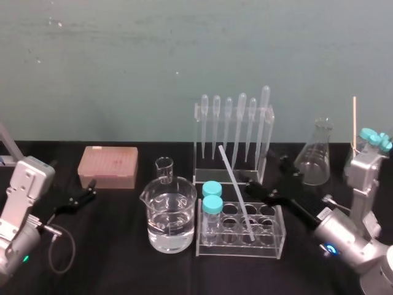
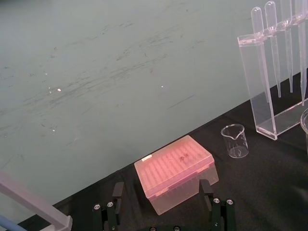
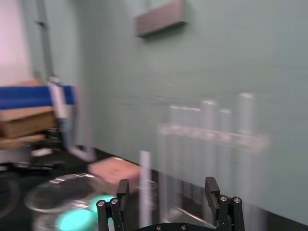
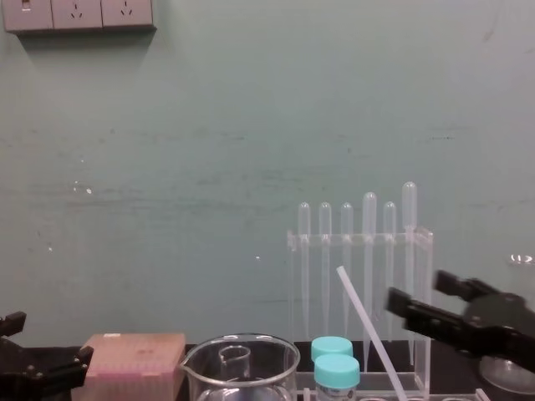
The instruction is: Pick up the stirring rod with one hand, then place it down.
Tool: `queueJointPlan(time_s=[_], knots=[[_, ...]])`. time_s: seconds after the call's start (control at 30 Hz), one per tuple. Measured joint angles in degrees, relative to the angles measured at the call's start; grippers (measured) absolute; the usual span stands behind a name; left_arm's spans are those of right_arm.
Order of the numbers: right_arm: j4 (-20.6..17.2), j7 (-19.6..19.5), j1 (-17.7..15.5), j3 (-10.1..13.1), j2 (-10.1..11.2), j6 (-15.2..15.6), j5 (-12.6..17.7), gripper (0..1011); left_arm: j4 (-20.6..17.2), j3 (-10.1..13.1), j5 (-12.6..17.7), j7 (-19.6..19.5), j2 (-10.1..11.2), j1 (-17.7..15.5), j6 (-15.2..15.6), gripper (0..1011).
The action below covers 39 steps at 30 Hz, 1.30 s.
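Observation:
The stirring rod (image 1: 235, 189) is a thin translucent-white stick leaning up and to the left out of a hole in the clear tube rack (image 1: 277, 243). From the chest it slants in front of the pipette stand as the stirring rod (image 4: 364, 319). My right gripper (image 1: 270, 182) hovers just right of it, open. In the right wrist view the blurred rod (image 3: 145, 185) stands between the spread fingers (image 3: 212, 188), closer to one of them, and neither visibly touches it. My left gripper (image 1: 81, 198) is parked at the left, open on nothing, with its fingers (image 2: 118, 193) framing the pink box.
A large beaker of water (image 1: 169, 218) and a small beaker (image 1: 164, 169) stand left of the tube rack, which holds two teal-capped tubes (image 1: 212, 204). Behind are the pipette stand (image 1: 233, 132), a pink tip box (image 1: 108, 166) and a conical flask (image 1: 315, 157).

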Motion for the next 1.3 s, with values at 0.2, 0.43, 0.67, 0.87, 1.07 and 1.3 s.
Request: queueJointPlan(time_s=[0.2, 0.43, 0.67, 0.87, 1.07, 1.3], knots=[[-2.8, -12.8, -3.9, 3.9, 0.8, 0.4, -6.4, 1000, 0.0, 0.0, 0.0, 0.0, 0.0, 0.0, 0.0, 1000], [-2.1, -21.4, -5.3, 5.7, 0.7, 3.3, -12.4, 1000, 0.0, 0.0, 0.0, 0.0, 0.0, 0.0, 0.0, 1000], [-0.7, -22.9, -5.1, 5.9, 0.4, 4.9, -13.9, 1000, 0.0, 0.0, 0.0, 0.0, 0.0, 0.0, 0.0, 1000], [-1.0, -22.9, -5.2, 5.9, 0.5, 4.7, -13.8, 1000, 0.0, 0.0, 0.0, 0.0, 0.0, 0.0, 0.0, 1000], [-1.1, -22.8, -5.3, 5.9, 0.5, 4.6, -13.6, 1000, 0.0, 0.0, 0.0, 0.0, 0.0, 0.0, 0.0, 1000], [-1.3, -22.6, -5.3, 5.9, 0.5, 4.5, -13.5, 1000, 0.0, 0.0, 0.0, 0.0, 0.0, 0.0, 0.0, 1000]])
